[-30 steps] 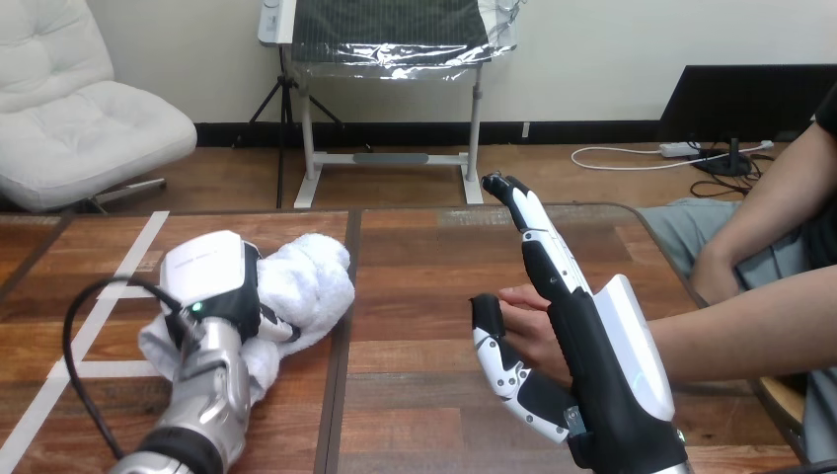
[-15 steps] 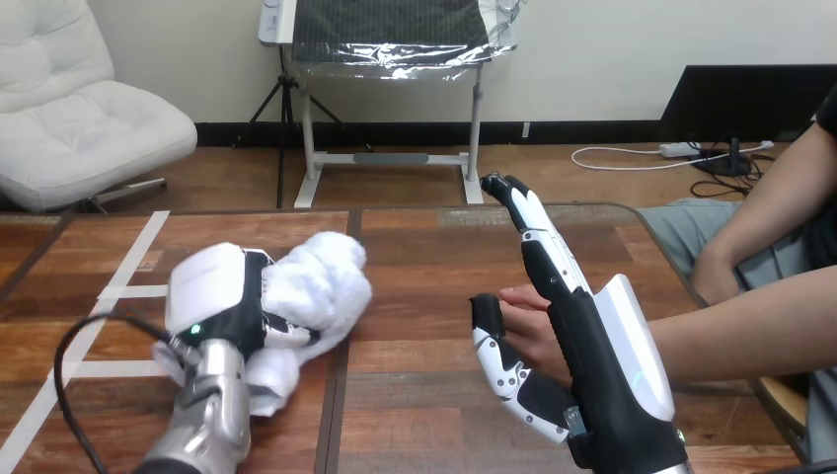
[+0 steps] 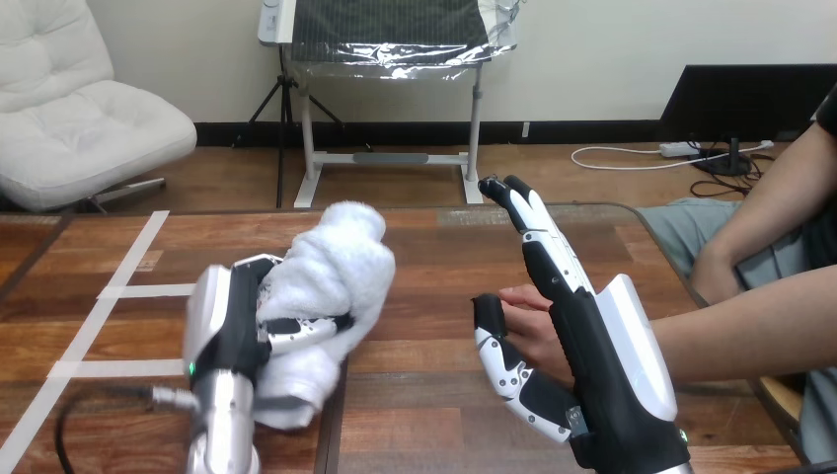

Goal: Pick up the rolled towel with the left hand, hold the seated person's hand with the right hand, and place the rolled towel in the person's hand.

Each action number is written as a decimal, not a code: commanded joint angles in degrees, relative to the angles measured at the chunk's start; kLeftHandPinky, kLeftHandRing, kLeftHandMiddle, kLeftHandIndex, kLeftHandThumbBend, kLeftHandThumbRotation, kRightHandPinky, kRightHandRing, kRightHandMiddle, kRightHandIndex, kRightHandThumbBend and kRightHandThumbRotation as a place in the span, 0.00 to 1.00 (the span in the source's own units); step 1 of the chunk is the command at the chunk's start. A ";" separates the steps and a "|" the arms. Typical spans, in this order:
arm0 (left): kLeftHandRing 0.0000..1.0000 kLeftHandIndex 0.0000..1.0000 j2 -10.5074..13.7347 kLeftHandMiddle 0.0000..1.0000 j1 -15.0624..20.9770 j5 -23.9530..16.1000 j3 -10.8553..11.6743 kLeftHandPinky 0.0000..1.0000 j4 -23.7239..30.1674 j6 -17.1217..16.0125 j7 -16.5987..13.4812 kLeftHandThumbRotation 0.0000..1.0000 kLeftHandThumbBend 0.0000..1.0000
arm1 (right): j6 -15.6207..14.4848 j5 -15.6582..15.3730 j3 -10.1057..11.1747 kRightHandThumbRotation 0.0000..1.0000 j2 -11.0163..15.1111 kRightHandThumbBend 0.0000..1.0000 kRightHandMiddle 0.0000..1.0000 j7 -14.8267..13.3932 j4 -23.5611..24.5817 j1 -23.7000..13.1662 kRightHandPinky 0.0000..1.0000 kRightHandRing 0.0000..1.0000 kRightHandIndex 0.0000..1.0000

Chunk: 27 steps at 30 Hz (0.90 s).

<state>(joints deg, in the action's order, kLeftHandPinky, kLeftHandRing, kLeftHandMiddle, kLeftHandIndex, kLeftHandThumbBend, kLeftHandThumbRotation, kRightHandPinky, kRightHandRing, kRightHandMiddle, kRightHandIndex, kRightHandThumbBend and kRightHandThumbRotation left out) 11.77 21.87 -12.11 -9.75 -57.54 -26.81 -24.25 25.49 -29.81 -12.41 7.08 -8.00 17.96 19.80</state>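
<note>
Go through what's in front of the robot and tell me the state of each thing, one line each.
rolled towel: clasped in the left hand, one end pointing up.
left hand: shut, fingers curled round the towel.
right hand: open, fingers straight, held above the person's hand.
person's hand: lies below the right hand, with no towel in it.

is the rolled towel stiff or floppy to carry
Probably floppy: the rolled towel bulges above the left hand and sags below it. Likely light for its bulk: it looks fluffy. Unlikely to slip, as curled fingers sink into it.
</note>
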 commanded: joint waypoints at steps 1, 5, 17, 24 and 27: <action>0.35 0.50 -4.27 0.42 -2.56 8.88 5.16 0.30 12.42 -9.38 4.96 0.00 0.66 | 0.56 0.34 2.04 0.00 0.45 0.00 1.00 -0.31 3.47 -3.09 1.00 1.00 0.95; 0.35 0.50 -6.92 0.42 -5.99 14.87 5.82 0.30 18.06 -12.83 9.58 0.00 0.67 | 0.24 0.43 2.55 0.00 0.57 0.00 1.00 -0.24 3.75 -3.10 1.00 1.00 0.95; 0.34 0.51 -11.74 0.42 -14.28 20.39 4.19 0.28 31.21 -16.46 14.30 0.02 0.64 | 0.11 0.29 4.74 0.00 1.59 0.07 1.00 -0.30 3.54 -4.21 1.00 1.00 0.95; 0.33 0.50 -14.41 0.40 -18.52 21.45 2.99 0.26 37.13 -16.45 15.69 0.02 0.65 | -1.94 0.30 6.89 0.00 2.99 0.16 1.00 1.31 4.52 -4.84 1.00 1.00 0.94; 0.33 0.49 -15.47 0.40 -20.19 21.41 2.55 0.26 39.18 -16.18 16.02 0.01 0.66 | -3.60 0.35 7.95 0.00 3.90 0.23 1.00 2.52 5.30 -5.09 1.00 1.00 0.94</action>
<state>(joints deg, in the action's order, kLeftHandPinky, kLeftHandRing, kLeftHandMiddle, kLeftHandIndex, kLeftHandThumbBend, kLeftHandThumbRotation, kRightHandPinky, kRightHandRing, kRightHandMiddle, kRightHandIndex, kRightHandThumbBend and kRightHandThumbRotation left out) 0.59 2.35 5.22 -7.54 -38.20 -35.86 -10.37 24.86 -29.79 -9.62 8.19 -7.69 17.96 20.14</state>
